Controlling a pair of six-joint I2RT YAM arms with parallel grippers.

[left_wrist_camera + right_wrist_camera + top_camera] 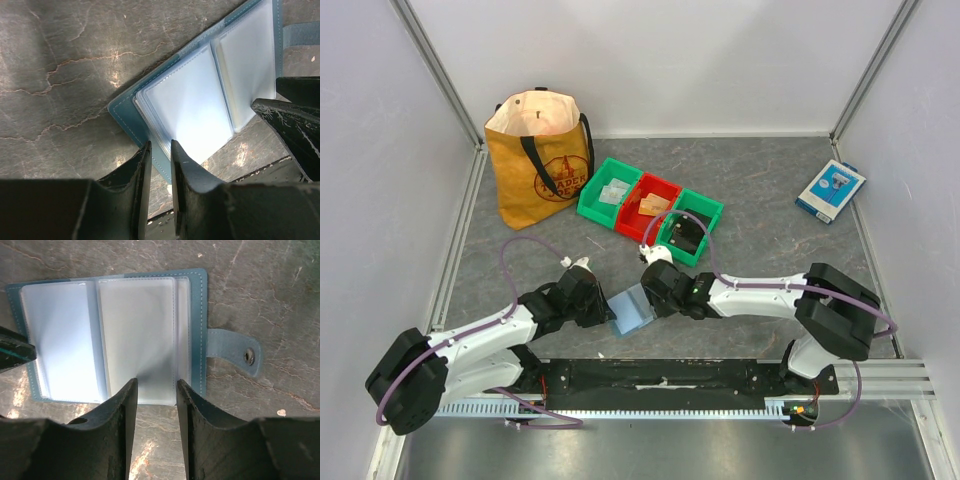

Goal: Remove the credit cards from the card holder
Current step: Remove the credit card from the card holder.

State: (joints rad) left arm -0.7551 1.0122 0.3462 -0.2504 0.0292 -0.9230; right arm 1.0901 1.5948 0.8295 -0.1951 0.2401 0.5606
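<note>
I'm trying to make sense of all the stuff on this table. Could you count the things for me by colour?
Blue: 2, the card holder and the blue-and-white box
Green: 2, the left bin and the right bin
Red: 1, the middle bin
Mustard yellow: 1, the tote bag
Total: 6

Robotics lab test cell, my two arms bolted to an aluminium rail at the near edge, grey stone-pattern tabletop, plain white enclosure walls, metal corner posts, staged sorting bins.
</note>
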